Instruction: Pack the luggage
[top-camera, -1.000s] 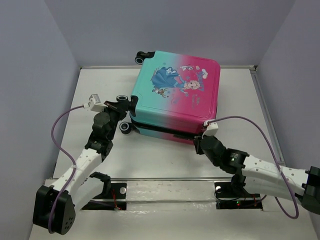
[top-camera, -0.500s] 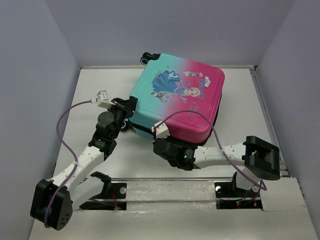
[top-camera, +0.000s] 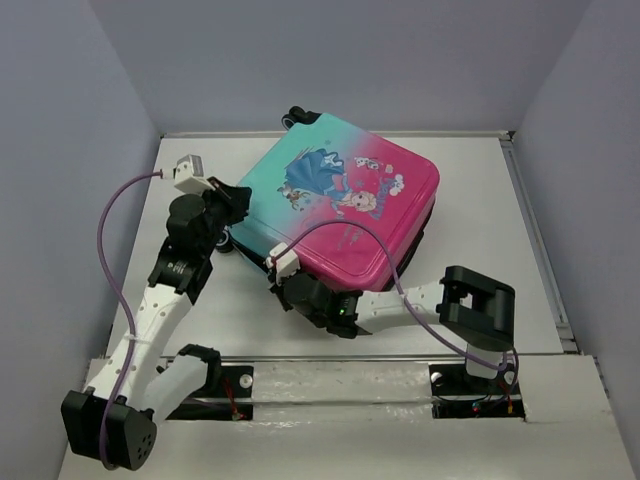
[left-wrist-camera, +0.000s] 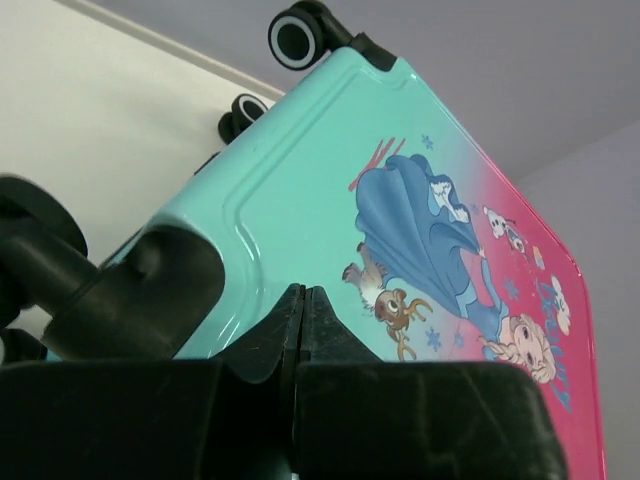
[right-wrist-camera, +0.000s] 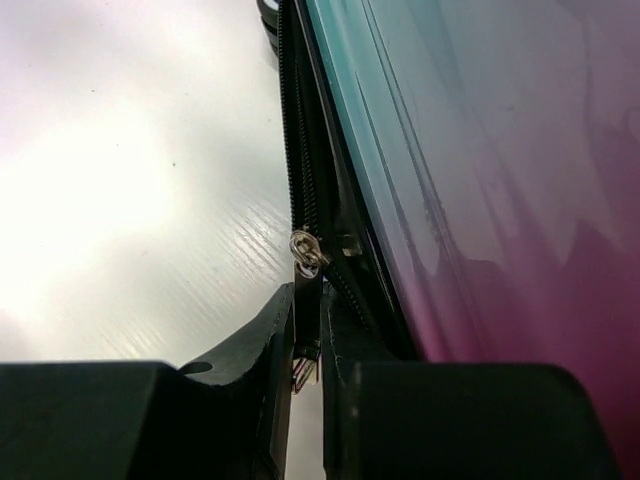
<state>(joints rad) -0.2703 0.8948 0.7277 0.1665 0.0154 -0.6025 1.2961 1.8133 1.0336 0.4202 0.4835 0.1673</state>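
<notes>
The luggage (top-camera: 345, 205), a teal-to-pink hard shell with a cartoon princess, lies flat and closed on the white table (top-camera: 480, 180), turned at an angle. My left gripper (top-camera: 232, 200) is shut with nothing in it, its tips (left-wrist-camera: 303, 292) just above the teal lid (left-wrist-camera: 300, 190) near a wheel corner. My right gripper (top-camera: 286, 281) is at the luggage's near-left edge. In the right wrist view its fingers (right-wrist-camera: 280, 320) are shut on the metal zipper pull (right-wrist-camera: 307, 285), just below the slider (right-wrist-camera: 306, 248) on the black zipper track (right-wrist-camera: 300, 150).
Black wheels (left-wrist-camera: 298, 35) stick out at the luggage's far corner. Grey walls enclose the table on three sides. A metal rail (top-camera: 340, 358) runs along the near edge by the arm bases. Purple cables (top-camera: 105, 235) loop off both wrists.
The right gripper has travelled left along the luggage's front edge with the zipper pull. The luggage has swung round and shifted left. The left gripper has risen a little and turned.
</notes>
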